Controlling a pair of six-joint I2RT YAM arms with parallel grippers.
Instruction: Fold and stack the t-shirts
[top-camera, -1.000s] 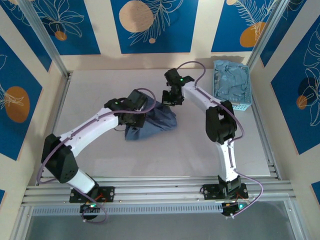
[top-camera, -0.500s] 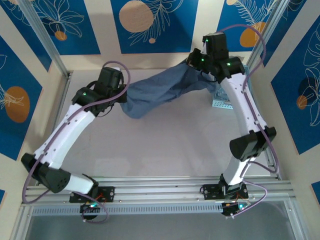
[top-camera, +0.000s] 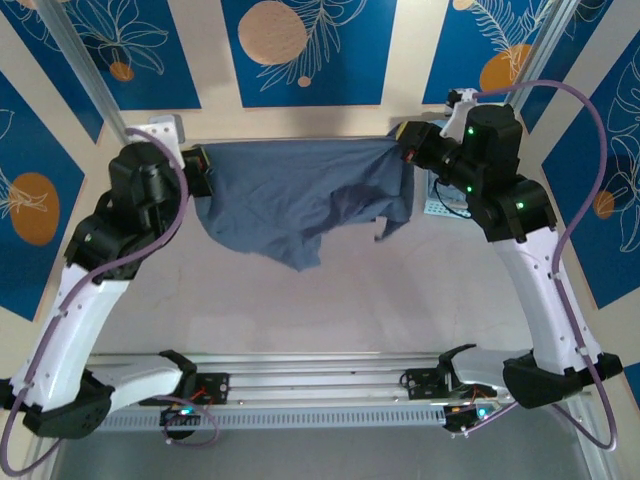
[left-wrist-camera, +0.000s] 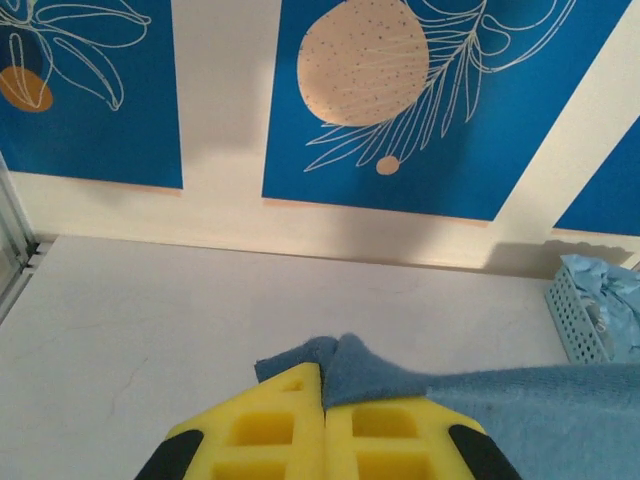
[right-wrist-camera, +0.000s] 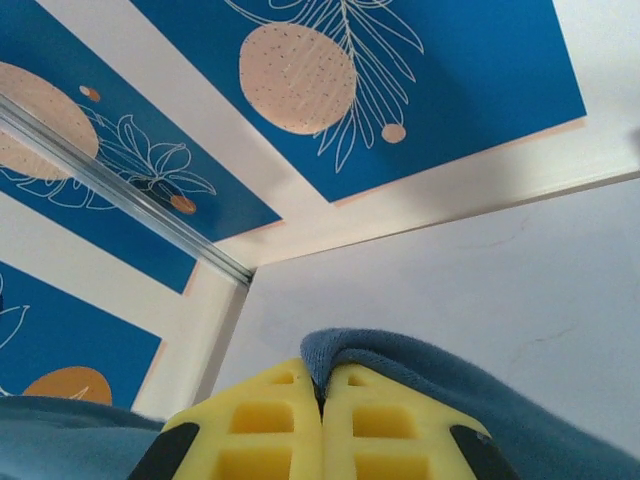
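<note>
A dark slate-blue t-shirt (top-camera: 290, 195) hangs spread in the air between both arms, above the back of the table. My left gripper (top-camera: 200, 170) is shut on its left top corner, and in the left wrist view the cloth (left-wrist-camera: 370, 372) pokes out from between the yellow fingers (left-wrist-camera: 270, 425). At the right top corner my right gripper (top-camera: 405, 145) is shut on the cloth (right-wrist-camera: 400, 352), which folds over the fingertips (right-wrist-camera: 370, 425). The shirt's lower part sags unevenly to a point. Pale sky-blue t-shirts (left-wrist-camera: 612, 300) lie bunched in the basket.
A pale blue perforated basket (top-camera: 438, 205) stands at the back right, mostly hidden behind the right arm; its corner shows in the left wrist view (left-wrist-camera: 575, 320). The grey table (top-camera: 330, 310) lies below the shirt. Blue patterned walls close the back and sides.
Both arms have risen and spread apart, pulling the dark shirt from a crumpled heap on the table into a wide hanging sheet at the back.
</note>
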